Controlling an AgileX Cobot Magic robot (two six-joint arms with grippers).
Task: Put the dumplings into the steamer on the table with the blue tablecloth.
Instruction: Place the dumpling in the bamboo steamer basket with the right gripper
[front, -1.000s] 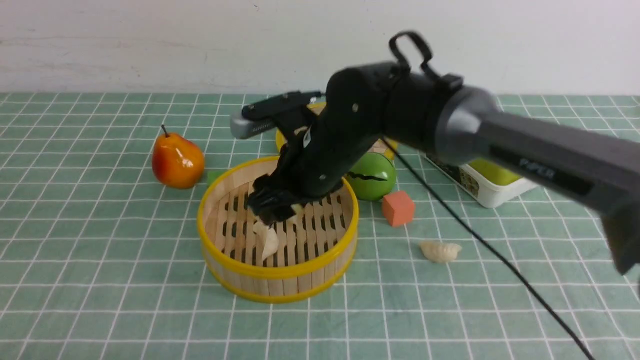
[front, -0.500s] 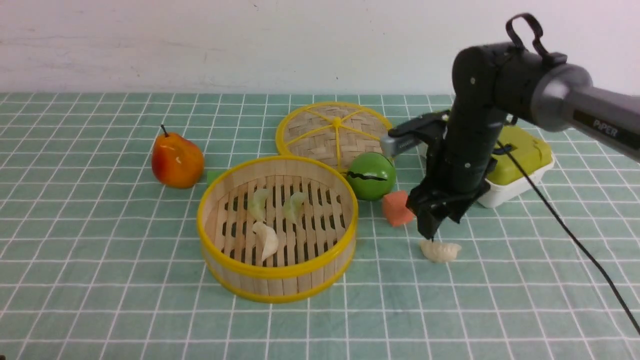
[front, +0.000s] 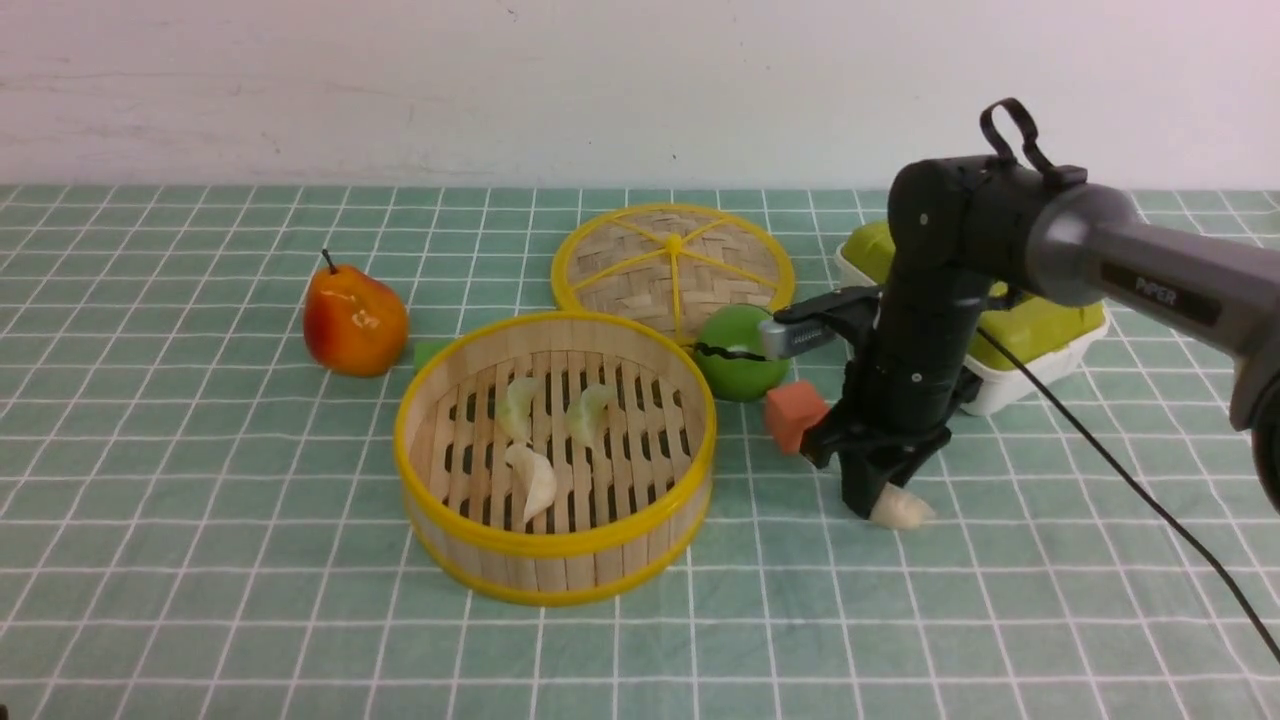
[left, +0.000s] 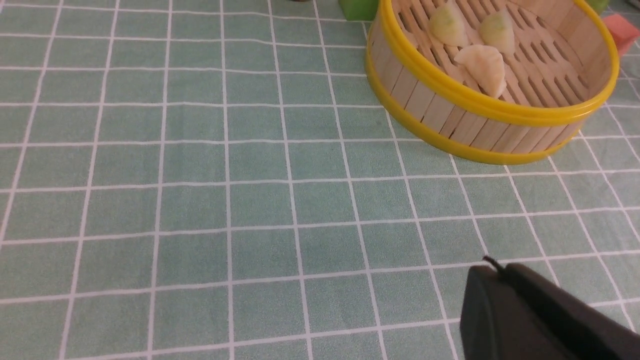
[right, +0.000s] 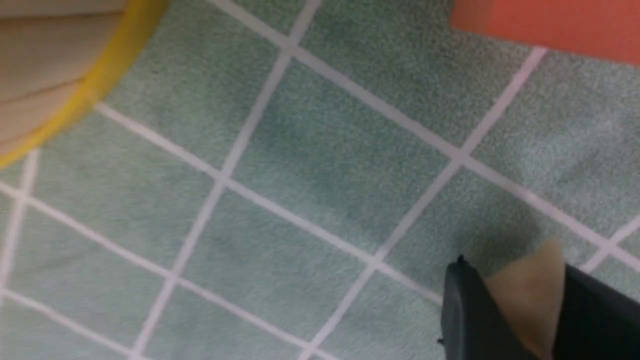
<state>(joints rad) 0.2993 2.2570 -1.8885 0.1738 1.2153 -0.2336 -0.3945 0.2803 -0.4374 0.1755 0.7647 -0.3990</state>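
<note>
Orange-red pear (front: 355, 322), woven lid (front: 672, 258), green ball (front: 730, 375) (dark zigzag line), orange cube (front: 790, 412), white box (front: 1040, 375) with lime lid.

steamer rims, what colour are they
Yellow, on the top and bottom edges of the steamer, with pale wood between; clearest in the left wrist view.

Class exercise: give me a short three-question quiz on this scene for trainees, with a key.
1. How many dumplings lie inside the steamer?
2. True or false: the right gripper is hovering over the pear.
3. Which stands closest to the orange cube? A green round toy; B pear; C woven lid.
Key: 1 three. 2 false: it is down at the last dumpling on the tablecloth. 3 A.
</note>
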